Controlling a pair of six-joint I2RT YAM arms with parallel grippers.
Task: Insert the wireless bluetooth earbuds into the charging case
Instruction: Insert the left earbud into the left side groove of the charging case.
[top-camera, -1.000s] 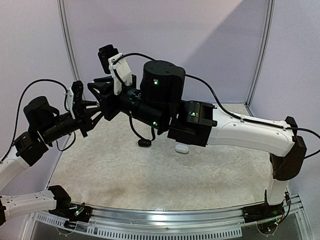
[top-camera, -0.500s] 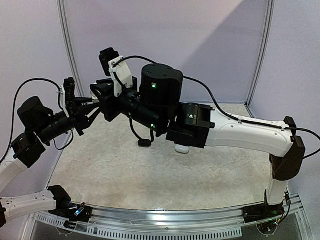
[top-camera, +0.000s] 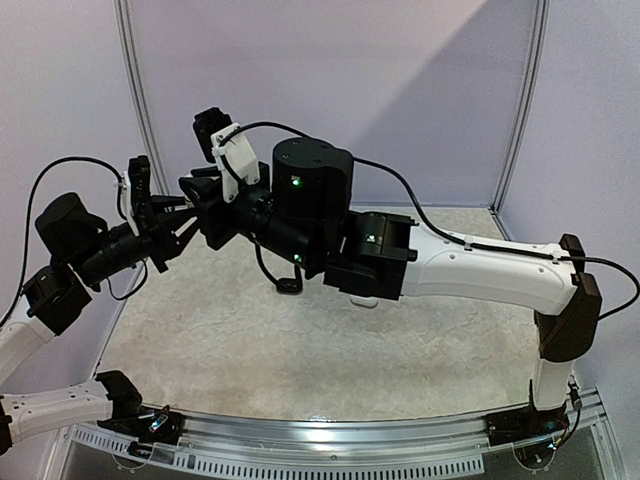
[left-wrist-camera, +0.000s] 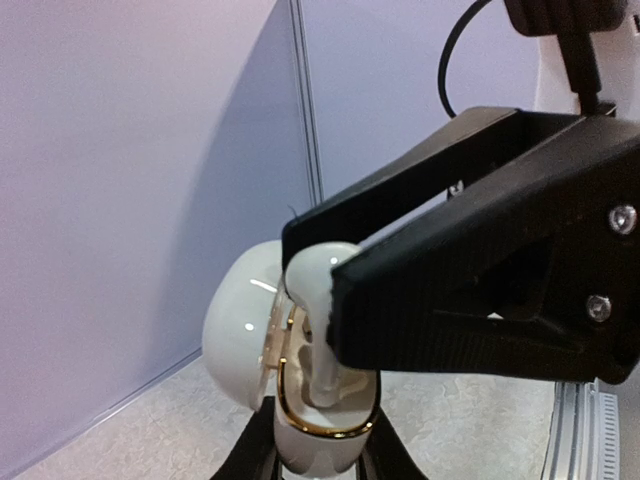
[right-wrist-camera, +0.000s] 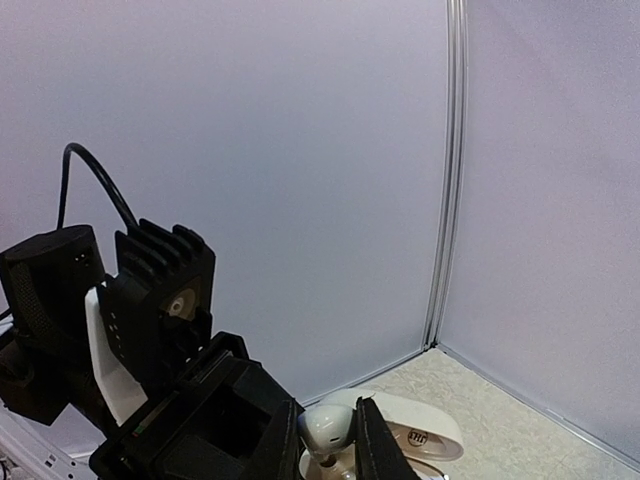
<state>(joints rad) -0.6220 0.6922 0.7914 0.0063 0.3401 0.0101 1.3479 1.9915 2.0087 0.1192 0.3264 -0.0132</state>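
Observation:
My left gripper (left-wrist-camera: 316, 462) is shut on the base of an open white charging case (left-wrist-camera: 312, 435) with a gold rim, held high in the air with its lid (left-wrist-camera: 238, 335) swung to the left. My right gripper (right-wrist-camera: 331, 440) is shut on a white earbud (right-wrist-camera: 327, 427), whose stem reaches down into the case's cavity. The earbud also shows in the left wrist view (left-wrist-camera: 313, 287), under the right gripper's black fingers (left-wrist-camera: 470, 300). In the top view the two grippers meet tip to tip, left (top-camera: 168, 228) and right (top-camera: 197, 203). The other earbuds are out of view.
A small black object (top-camera: 289, 285) lies on the pale mat (top-camera: 300, 350) below the right arm. The right arm (top-camera: 480, 270) stretches across the middle of the table. Walls and a corner post (top-camera: 138, 100) stand close behind the grippers.
The left gripper has moved up a little and the right gripper down a little. The right gripper with the earbud has closed in on the case held by the left gripper.

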